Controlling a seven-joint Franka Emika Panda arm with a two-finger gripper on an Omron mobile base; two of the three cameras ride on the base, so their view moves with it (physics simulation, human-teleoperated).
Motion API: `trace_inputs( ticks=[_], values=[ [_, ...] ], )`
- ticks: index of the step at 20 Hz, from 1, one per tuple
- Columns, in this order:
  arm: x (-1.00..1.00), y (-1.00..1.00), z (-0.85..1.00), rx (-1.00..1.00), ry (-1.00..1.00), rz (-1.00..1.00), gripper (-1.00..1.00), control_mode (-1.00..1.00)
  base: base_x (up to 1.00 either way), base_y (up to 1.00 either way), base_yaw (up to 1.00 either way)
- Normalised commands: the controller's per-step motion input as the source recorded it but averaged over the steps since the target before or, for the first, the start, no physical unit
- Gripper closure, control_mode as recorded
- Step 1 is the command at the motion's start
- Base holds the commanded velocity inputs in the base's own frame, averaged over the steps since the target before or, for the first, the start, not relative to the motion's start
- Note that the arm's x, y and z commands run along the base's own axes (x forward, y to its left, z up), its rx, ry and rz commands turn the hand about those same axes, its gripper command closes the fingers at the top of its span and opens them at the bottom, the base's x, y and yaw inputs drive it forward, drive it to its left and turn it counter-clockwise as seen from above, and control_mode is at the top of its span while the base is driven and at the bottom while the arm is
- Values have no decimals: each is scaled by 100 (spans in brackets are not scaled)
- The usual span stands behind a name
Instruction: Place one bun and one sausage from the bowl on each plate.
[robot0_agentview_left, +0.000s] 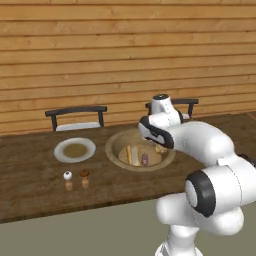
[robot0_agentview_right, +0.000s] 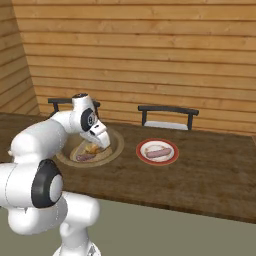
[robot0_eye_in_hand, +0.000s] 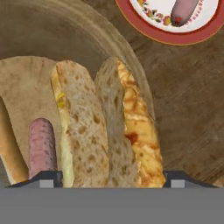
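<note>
The wooden bowl (robot0_agentview_left: 116, 150) (robot0_agentview_right: 116, 145) holds two pale buns with a pink sausage (robot0_eye_in_hand: 42, 146) between them. My gripper (robot0_eye_in_hand: 113, 178) is down in the bowl, one fingertip (robot0_eye_in_hand: 50, 178) on either side of one bun. The red-rimmed plate (robot0_agentview_right: 158, 141) (robot0_eye_in_hand: 144, 30) to the right of the bowl carries a sausage (robot0_agentview_right: 158, 152). The greyish-white plate (robot0_agentview_left: 59, 151) with a tan centre lies bare, left of the bowl.
Salt and pepper shakers (robot0_agentview_left: 67, 180) (robot0_agentview_left: 85, 178) stand near the table's front edge, below the grey plate. Two dark chairs (robot0_agentview_left: 76, 117) (robot0_agentview_right: 167, 116) stand behind the table against the plank wall. My arm reaches over the bowl's right side.
</note>
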Motion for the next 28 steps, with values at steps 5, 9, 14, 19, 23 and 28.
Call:
trace_inputs(
  ticks=[5,9,14,19,23,28],
  values=[
    [44,-73,89,-11,-27,-24,100,-100,0,0,0],
    [92,-100,55,-6,-5,-23,100,-100,0,0,0],
    [72,-100,2,3,-1,-2,100,-100,0,0,0],
    [25,-66,-63,2,0,10,100,-100,0,0,0],
    [69,-26,-79,0,0,10,100,-100,0,0,0],
    [61,-11,-42,0,0,5,-100,-100,0,0,0]
  ],
)
